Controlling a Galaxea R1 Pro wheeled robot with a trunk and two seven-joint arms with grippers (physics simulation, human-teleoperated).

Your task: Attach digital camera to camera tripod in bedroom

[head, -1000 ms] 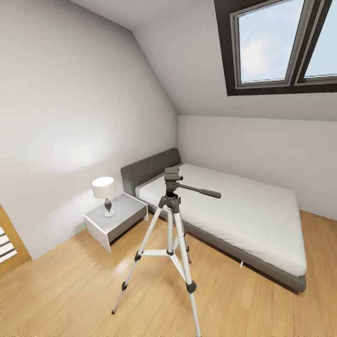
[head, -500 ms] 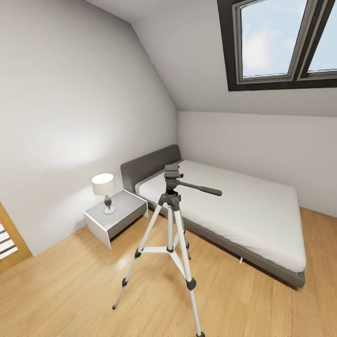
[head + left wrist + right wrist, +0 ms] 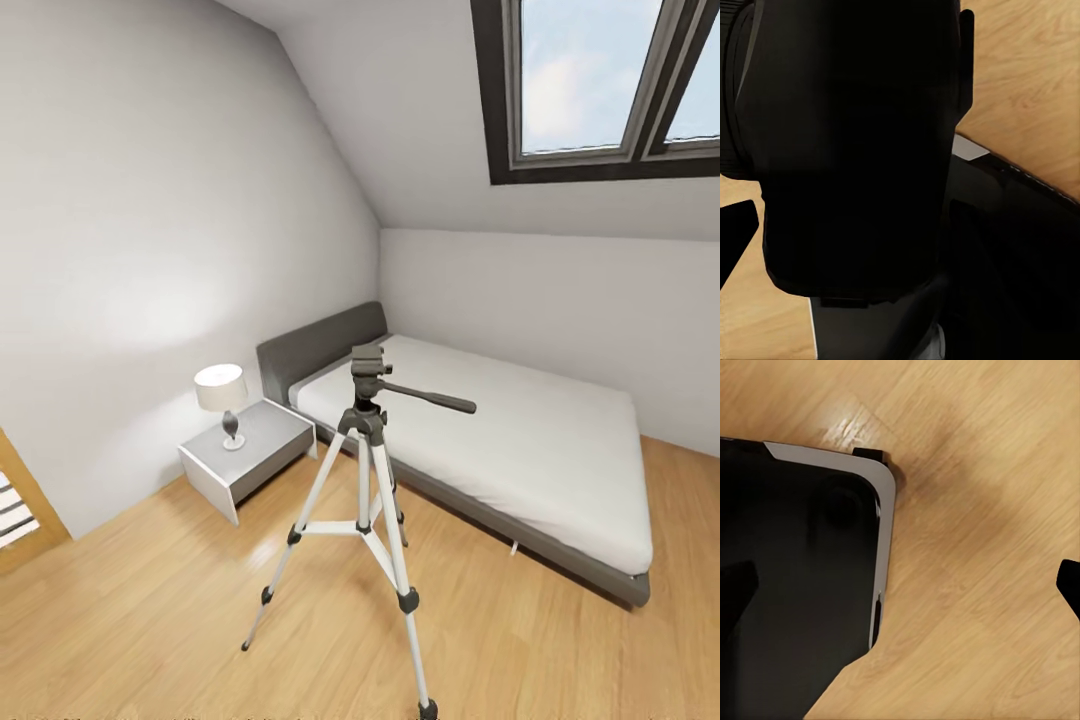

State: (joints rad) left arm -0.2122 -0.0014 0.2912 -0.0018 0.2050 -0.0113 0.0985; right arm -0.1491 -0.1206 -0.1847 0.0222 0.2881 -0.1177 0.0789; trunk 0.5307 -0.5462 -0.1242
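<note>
The left wrist view is nearly all taken up by a big black boxy thing, the camera [image 3: 847,142], sitting right up against the lens; a dark fingertip [image 3: 735,236] pokes in beside it, and the left gripper [image 3: 851,247] looks pinched on the camera, though the contact itself is lost in the black. Past it are wood floor [image 3: 1027,82] and the robot's dark base [image 3: 1012,255] with its grey edge. In the right wrist view the right gripper [image 3: 907,592] is spread wide, one dark fingertip [image 3: 735,592] at one side of the picture and the other at the far side, with nothing between them but bare floor [image 3: 975,547] and a corner of the black, grey-rimmed base [image 3: 802,585]. From the head view the tripod [image 3: 365,500] stands upright on the floor [image 3: 150,600] at about 6 o'clock from picture centre, legs splayed, its head bare, the pan handle [image 3: 430,398] pointing toward 3 o'clock. Behind it, toward 3 o'clock, lies the grey bed [image 3: 500,440] with a white mattress; at 9 o'clock from the tripod head is a grey nightstand [image 3: 250,455] carrying a lamp [image 3: 222,395]. A skylight [image 3: 600,85] sits at 1 o'clock in the sloped ceiling.
</note>
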